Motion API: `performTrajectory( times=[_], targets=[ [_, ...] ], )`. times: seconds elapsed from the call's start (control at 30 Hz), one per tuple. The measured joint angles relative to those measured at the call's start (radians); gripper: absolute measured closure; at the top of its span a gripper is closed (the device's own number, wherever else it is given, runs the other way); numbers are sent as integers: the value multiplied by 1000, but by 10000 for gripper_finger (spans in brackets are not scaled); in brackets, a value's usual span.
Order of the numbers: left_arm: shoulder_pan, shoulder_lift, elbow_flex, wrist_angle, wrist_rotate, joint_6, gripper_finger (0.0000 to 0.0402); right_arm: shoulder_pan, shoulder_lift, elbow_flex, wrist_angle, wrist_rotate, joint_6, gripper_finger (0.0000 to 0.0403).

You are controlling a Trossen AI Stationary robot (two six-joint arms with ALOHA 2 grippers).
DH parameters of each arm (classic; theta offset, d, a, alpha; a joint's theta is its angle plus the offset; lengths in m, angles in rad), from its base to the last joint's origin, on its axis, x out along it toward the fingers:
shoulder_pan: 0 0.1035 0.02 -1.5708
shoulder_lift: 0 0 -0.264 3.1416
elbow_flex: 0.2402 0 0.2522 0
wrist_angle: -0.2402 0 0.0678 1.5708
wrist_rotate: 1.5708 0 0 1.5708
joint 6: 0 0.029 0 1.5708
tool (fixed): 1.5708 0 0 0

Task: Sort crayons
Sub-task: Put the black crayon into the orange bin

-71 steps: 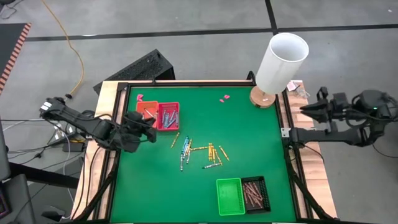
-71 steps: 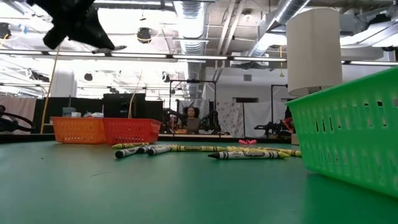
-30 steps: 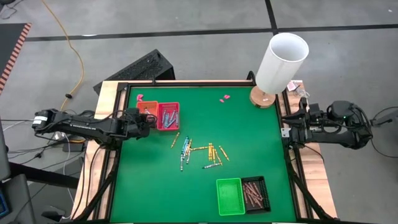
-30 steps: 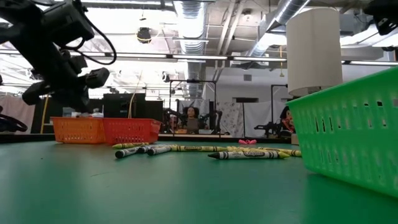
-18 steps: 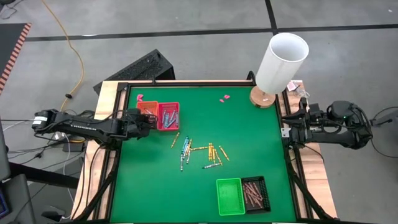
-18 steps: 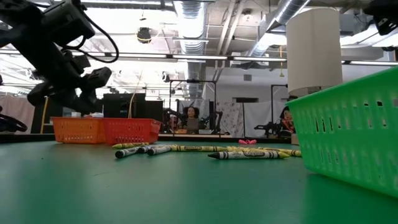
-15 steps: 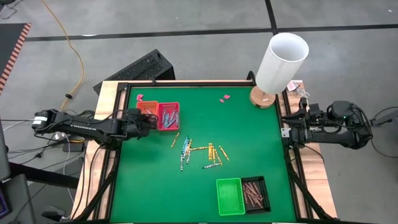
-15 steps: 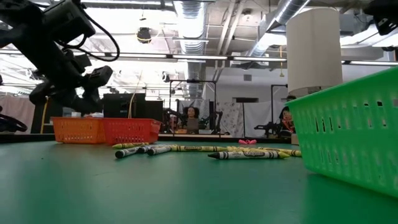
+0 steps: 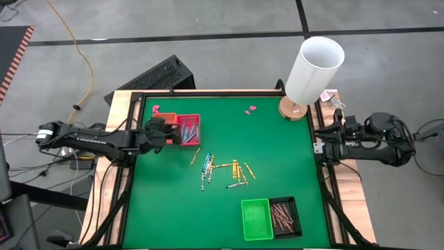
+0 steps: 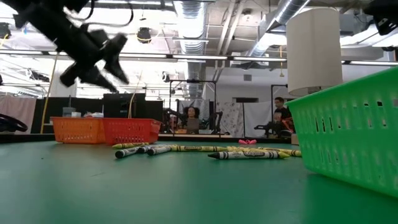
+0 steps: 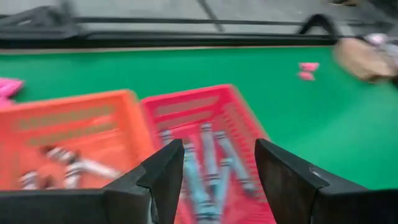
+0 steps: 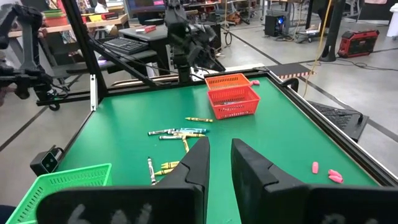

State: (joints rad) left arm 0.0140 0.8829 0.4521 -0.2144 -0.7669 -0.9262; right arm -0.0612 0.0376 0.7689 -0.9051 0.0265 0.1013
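Observation:
Loose crayons (image 9: 222,170) lie scattered at the middle of the green table, seen also as crayons (image 10: 205,150) in the low view. Side by side at the far left stand an orange tray (image 11: 68,134) with grey crayons (image 11: 59,165) and a red tray (image 9: 189,129) with blue crayons (image 11: 208,155). My left gripper (image 9: 161,132) hovers open above the orange tray, with nothing between its fingers (image 11: 165,171). Off the table's right edge, my right gripper (image 12: 219,162) waits with a narrow gap and holds nothing.
A green tray (image 9: 256,219) and a black tray (image 9: 285,215) with brown-red crayons stand at the near edge. A white cylinder on a wooden base (image 9: 313,66) stands at the far right corner. Pink scraps (image 9: 250,109) lie near the far edge.
My left gripper has opened, come down above the orange tray and tipped up from pointing steeply down toward level. The trays and the loose crayons have stayed where they were.

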Motion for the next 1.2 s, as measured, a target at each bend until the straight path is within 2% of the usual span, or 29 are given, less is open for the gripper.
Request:
performTrajectory(
  times=[0.17, 0.3, 0.4, 0.7, 0.97, 1.2],
  targets=[
    [-39, 0, 59, 95, 83, 125, 216, 0, 0, 0, 0, 0, -1, 335],
    [-93, 1, 67, 225, 166, 223, 216, 0, 0, 0, 0, 0, -2, 335],
    [-143, 3, 67, 259, 206, 262, 216, 0, 0, 0, -1, 0, -3, 335],
    [-320, 46, 67, 280, 180, 263, 216, 0, 0, 0, -3, 5, 2, 335],
    [-418, 276, 86, 417, 93, 193, 216, 0, 0, 0, -3, 7, 3, 335],
    [-442, 552, 260, 375, 39, 159, 217, 0, 0, 0, -3, 10, 3, 335]
  ],
)
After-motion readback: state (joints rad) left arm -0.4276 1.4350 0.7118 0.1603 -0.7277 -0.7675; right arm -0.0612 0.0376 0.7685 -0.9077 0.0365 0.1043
